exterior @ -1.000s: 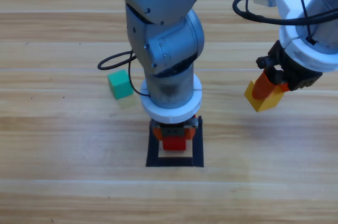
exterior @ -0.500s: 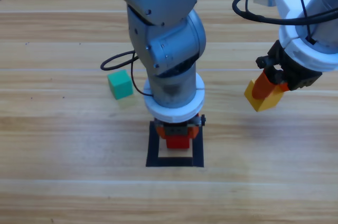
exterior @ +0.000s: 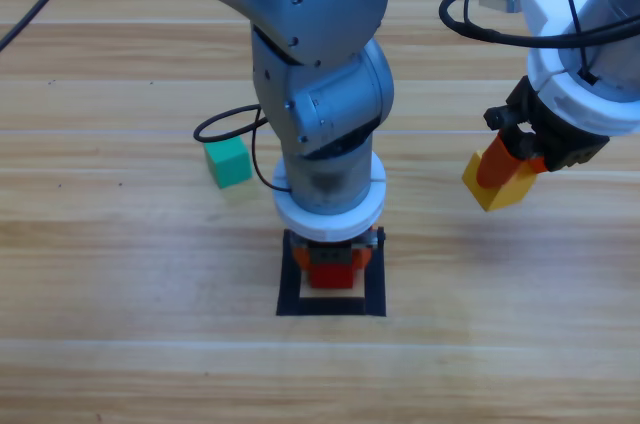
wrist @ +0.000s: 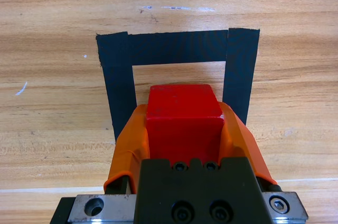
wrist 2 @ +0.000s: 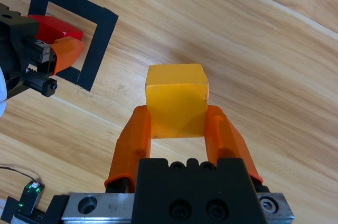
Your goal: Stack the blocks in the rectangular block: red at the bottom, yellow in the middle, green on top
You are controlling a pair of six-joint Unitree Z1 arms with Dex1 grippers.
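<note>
Red cube clamped by left gripper over black square; right gripper grips yellow cube.

Hidden: far side of black outline, under left arm (high view) | red cube underside contact with table: cannot tell | green cube: outside both wrist views.

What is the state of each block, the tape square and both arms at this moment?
Red block: held in the left gripper, over the tape square.
Yellow block: held in the right gripper, off to the right of the square.
Green block: lying free on the table.
Tape square: bare wood inside its near part.
</note>
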